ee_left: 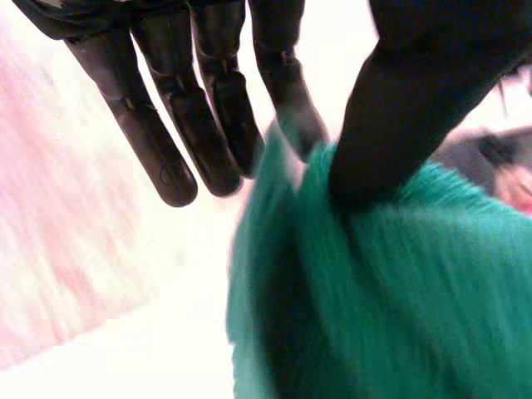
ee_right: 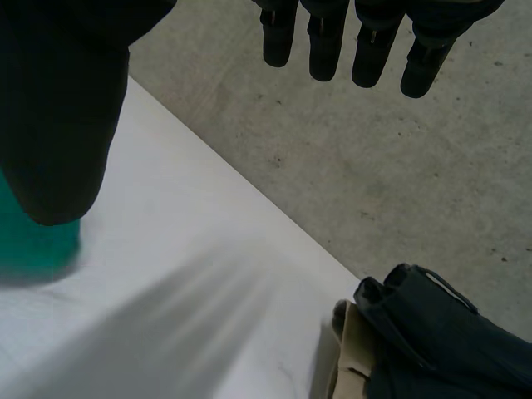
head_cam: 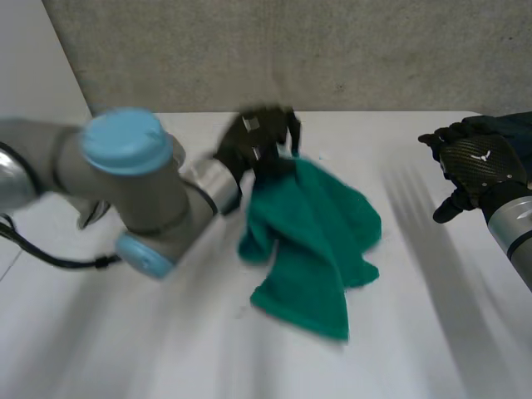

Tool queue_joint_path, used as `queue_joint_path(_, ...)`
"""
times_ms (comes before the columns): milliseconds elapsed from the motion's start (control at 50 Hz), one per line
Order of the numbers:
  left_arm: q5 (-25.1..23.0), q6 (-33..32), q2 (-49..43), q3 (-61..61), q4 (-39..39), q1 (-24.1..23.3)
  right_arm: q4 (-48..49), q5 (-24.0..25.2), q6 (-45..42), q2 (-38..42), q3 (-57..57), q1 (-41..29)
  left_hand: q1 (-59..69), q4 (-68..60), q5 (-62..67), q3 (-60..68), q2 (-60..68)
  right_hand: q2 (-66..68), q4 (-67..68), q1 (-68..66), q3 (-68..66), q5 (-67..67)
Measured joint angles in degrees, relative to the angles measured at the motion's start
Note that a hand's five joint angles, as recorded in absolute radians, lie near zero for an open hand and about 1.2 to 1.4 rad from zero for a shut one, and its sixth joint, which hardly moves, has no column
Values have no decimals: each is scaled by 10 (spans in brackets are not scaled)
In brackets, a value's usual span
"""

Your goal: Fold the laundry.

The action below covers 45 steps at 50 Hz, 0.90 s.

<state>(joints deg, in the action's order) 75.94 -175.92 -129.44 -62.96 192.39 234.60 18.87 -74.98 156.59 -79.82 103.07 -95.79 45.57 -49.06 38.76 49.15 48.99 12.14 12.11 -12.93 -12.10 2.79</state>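
A: Where is the cloth (head_cam: pixel 312 233)?
B: Green and bunched, at the middle of the table (head_cam: pixel 432 332); the left hand (head_cam: pixel 258 137) pinches its far edge between thumb and a finger.
A: And the right hand (head_cam: pixel 478 166)?
B: Fingers spread, holding nothing, well apart from the cloth

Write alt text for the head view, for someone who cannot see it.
The left hand pinches a bunched green cloth at its far end on the white table. The right hand hangs open to the right, apart from the cloth.
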Motion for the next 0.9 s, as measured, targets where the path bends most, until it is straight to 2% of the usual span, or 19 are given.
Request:
queue_joint_path(20,0,-2,-4,-1,-5,-2,-1,0,0,0,0,0,0,0,0,0,0,0,0,0,0,0)
queue_joint_path(40,-1,-11,-18,-4,-25,-11,-8,0,-2,0,-1,1,-129,124,-122,-121,-131,0,0,0,0,0)
queue_joint_path(60,-2,-15,-22,-5,-34,-14,-13,0,-2,0,-1,2,-186,188,-188,-185,-190,0,0,0,0,0)
queue_joint_path(120,0,-22,-20,-7,-61,-21,-28,0,-3,0,-3,1,-186,188,-188,-185,-190,0,0,0,0,0)
queue_joint_path(140,1,-24,-12,-10,-73,-23,-47,-1,-3,-2,-5,0,-247,288,-287,-283,-281,0,0,0,0,0)
queue_joint_path(200,10,-25,15,-20,-87,-19,-71,-5,-1,-5,-9,-2,-251,297,-298,-291,-290,0,0,0,0,0)
queue_joint_path(280,46,-26,80,-64,-95,2,-153,-23,32,-11,-19,-12,-251,297,-299,-291,-290,0,0,0,0,0)
queue_joint_path(400,86,-27,143,-145,-89,29,-233,-36,153,-11,-17,-60,-251,297,-299,-291,-290,0,0,0,0,0)
queue_joint_path(500,91,-31,150,-188,-78,44,-242,-37,226,-7,1,-95,-251,297,-299,-291,-290,61,57,-51,-61,54)
queue_joint_path(540,87,-43,140,-204,-62,54,-234,-38,258,4,15,-122,-251,297,-299,-291,-290,114,118,-112,-118,114)
queue_joint_path(640,61,-88,106,-206,-23,72,-207,-46,278,39,30,-161,-251,297,-299,-291,-290,133,141,-132,-139,137)
queue_joint_path(760,-10,-206,29,-148,4,90,-154,-87,278,80,34,-201,-251,300,-302,-292,-295,142,146,-138,-144,142)
queue_joint_path(900,-46,-301,-59,-56,-3,104,-106,-135,271,116,16,-243,-288,328,-332,-327,-325,142,146,-136,-144,140)
